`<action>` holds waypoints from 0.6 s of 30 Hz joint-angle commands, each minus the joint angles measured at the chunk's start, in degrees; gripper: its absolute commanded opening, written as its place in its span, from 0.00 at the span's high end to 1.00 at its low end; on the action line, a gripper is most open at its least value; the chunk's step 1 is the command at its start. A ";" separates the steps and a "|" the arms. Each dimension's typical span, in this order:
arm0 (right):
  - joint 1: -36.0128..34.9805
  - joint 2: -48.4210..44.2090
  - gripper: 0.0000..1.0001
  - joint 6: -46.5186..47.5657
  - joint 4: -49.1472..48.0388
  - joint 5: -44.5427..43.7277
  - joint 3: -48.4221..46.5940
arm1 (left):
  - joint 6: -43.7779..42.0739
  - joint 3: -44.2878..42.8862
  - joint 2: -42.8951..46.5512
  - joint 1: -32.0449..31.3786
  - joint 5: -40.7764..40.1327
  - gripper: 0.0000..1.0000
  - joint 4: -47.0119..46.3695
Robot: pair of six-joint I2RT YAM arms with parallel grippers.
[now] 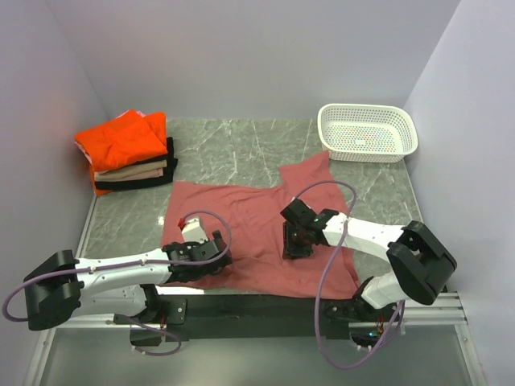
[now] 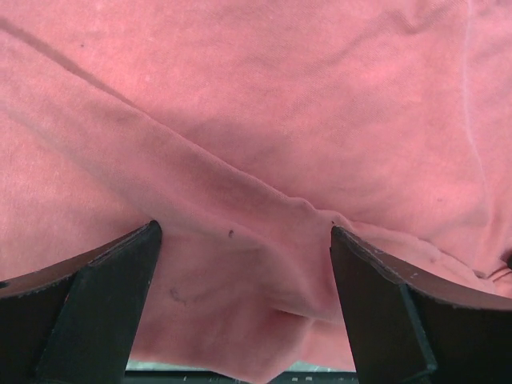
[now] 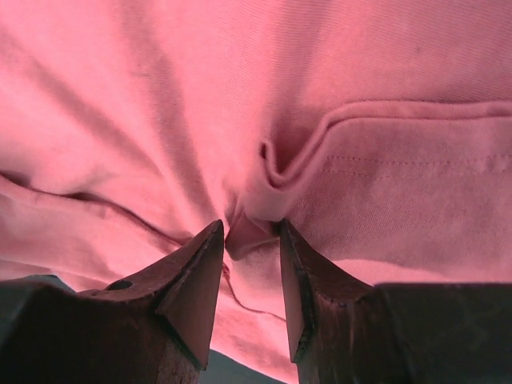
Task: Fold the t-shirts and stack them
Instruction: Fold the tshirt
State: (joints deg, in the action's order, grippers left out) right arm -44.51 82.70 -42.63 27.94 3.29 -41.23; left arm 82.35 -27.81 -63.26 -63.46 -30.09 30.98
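A dusty-red t-shirt (image 1: 253, 213) lies spread and rumpled on the marble table in front of both arms. My left gripper (image 1: 216, 259) rests low over its near-left hem. In the left wrist view that gripper (image 2: 244, 240) stands wide open, with wrinkled cloth (image 2: 280, 120) between and beyond the fingers but not pinched. My right gripper (image 1: 294, 245) is on the shirt's right half. The right wrist view shows this gripper (image 3: 250, 232) partly open at a bunched fold of the red cloth (image 3: 160, 104) beside a stitched hem. A folded stack sits at the far left: orange t-shirt (image 1: 121, 138) on beige (image 1: 133, 170) on black (image 1: 138, 182).
A white perforated basket (image 1: 368, 133) stands at the far right corner. White walls close in the table on the left, back and right. Bare marble (image 1: 233, 145) shows between the stack and the basket.
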 commanded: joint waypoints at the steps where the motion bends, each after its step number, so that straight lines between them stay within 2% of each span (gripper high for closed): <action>1: -0.58 -0.60 0.57 -0.17 9.23 -3.11 3.61 | 4.93 0.92 -0.72 -1.66 4.69 0.05 9.35; 5: -0.66 -1.83 0.57 -0.26 10.11 -4.69 3.27 | 4.93 -1.62 -0.37 -2.02 2.41 0.05 12.43; 10: -0.58 -3.33 0.56 1.05 12.04 -6.62 -2.34 | 0.02 -12.25 0.25 -0.09 -6.54 0.02 18.06; 13: -0.32 -3.42 0.51 2.46 14.59 -9.00 -7.78 | -7.44 -18.06 0.60 5.88 -8.84 0.01 16.59; 18: 1.79 -3.59 0.47 5.62 16.26 -10.32 -15.18 | -28.44 -21.75 0.17 23.62 -5.43 0.01 4.11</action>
State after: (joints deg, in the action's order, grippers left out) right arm -44.10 80.23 -39.70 42.02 -3.70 -51.59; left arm 68.20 -47.22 -63.02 -46.96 -34.83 41.28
